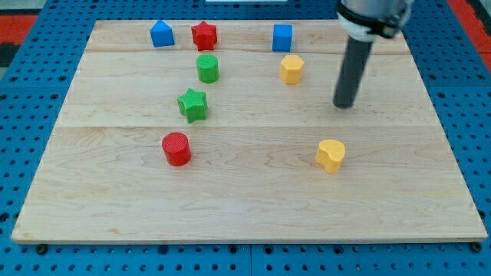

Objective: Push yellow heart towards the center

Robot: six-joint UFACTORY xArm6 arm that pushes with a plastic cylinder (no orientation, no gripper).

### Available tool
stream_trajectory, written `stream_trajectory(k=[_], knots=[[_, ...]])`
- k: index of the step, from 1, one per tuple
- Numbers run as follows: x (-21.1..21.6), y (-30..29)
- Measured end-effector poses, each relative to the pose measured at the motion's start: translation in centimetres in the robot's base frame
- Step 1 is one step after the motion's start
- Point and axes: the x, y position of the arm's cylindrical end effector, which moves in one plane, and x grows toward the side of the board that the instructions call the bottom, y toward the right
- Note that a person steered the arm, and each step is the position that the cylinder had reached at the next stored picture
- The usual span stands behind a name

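Nearest the camera runs the front edge of a pale wooden plank table, smooth-grained, on a blue pegboard base. Above it, my tip (a straight dark rod's end; no claw exists, so nothing is clenched or released) stands apart from, and up-view of, the smooth yellow plastic heart, which sits right of centre. To push well, I judge the tip should circle to the heart's right side and drive leftward.
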Motion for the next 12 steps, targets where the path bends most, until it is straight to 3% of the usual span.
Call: stream_trajectory(k=[2,4,6,7,12], knots=[[11.0,-0.9],[7.7,-2.0],[7.7,-4.3],[6.7,-8.7],[7.8,-11.3]])
